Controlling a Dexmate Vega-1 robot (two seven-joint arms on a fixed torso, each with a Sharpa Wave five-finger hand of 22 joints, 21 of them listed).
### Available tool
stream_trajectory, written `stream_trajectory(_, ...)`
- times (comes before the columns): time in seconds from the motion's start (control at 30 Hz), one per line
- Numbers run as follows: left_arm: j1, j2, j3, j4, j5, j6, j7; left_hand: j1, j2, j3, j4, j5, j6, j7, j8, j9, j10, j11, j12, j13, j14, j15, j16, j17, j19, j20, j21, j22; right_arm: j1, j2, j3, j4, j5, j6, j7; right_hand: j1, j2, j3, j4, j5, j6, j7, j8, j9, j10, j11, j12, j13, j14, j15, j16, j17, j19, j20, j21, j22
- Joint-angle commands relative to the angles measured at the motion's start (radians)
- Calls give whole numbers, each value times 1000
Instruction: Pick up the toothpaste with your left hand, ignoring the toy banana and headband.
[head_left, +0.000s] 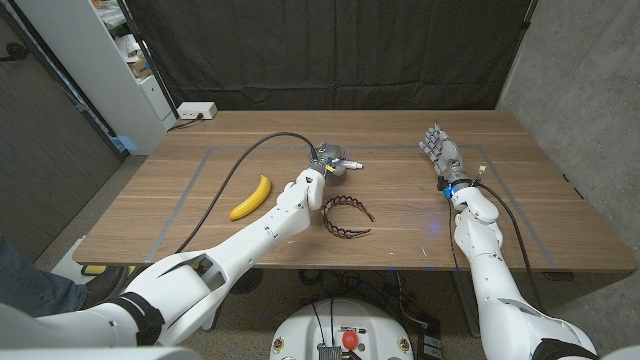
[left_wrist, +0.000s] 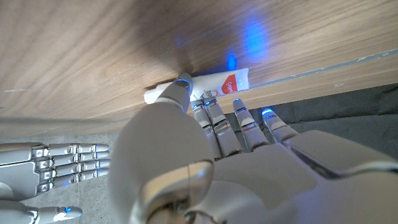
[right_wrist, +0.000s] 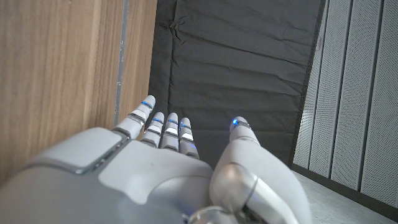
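Black curtain behind, grey wall off to one side, and a long wooden bench (head_left: 400, 225) with taped lines on it. Everything that matters sits around the toothpaste, so I'll place things off that.

The toothpaste (left_wrist: 219, 84) is a small white tube with red print lying flat on the wood, around the middle of the bench and a bit towards the curtain side. In the head view its capped tip (head_left: 356, 165) pokes out towards the robot's right, so I'd say the long axis runs roughly crosswise, left to right.

The left hand (head_left: 326, 164) is right on top of it. From the wrist camera the fingers (left_wrist: 214, 115) reach down just at the near edge of the tube, and the thumb tip touches or nearly touches it at the plain end. They look curled around it, but I honestly can't tell if it's actually gripped yet or just bracketed. It's still lying on the wood either way.

The headband (head_left: 346, 217), dark and toothed, lies just on the robot's side of the tube. The toy banana (head_left: 250, 197) is further off to the left. The right hand (head_left: 438, 146) is well apart on the right, fingers straight and loosely apart, holding nothing.
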Motion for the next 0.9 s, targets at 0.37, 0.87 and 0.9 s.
stream_trajectory(0.37, -3, 3, -14, -3, -9, -11, 10, 15, 3, -2, 4, -10, 23, -1, 5, 5, 17, 3, -4, 5, 18, -12, 1, 1, 11, 4, 3, 4, 12, -1, -7, 5, -10, -10, -7, -3, -2, 0, -4, 4, 9, 2, 3, 2, 9, 2, -2, 2, 10, -2, -4, 2, 3, 6, 1, 5)
stream_trajectory(0.87, -11, 5, -25, 6, -20, -31, 24, 30, 10, -3, 2, -12, 42, -4, 10, 6, 39, -1, -3, 9, 32, -17, 2, 1, 24, -3, 5, 4, 27, 5, -5, 28, -19, 3, -12, -4, -2, 1, -5, 4, 9, 1, 3, 2, 9, 2, -2, 2, 9, -2, -4, 3, 2, 6, 1, 5)
stream_trajectory(0.9, -13, 5, -24, 6, -20, -32, 20, 30, 10, -3, 2, -12, 45, -5, 11, 6, 39, 0, -3, 9, 33, -18, 2, 1, 25, -3, 5, 4, 28, 6, -4, 29, -19, 4, -13, -5, -2, 0, -4, 4, 9, 1, 3, 2, 9, 3, -2, 2, 9, -3, -4, 3, 2, 6, 1, 5)
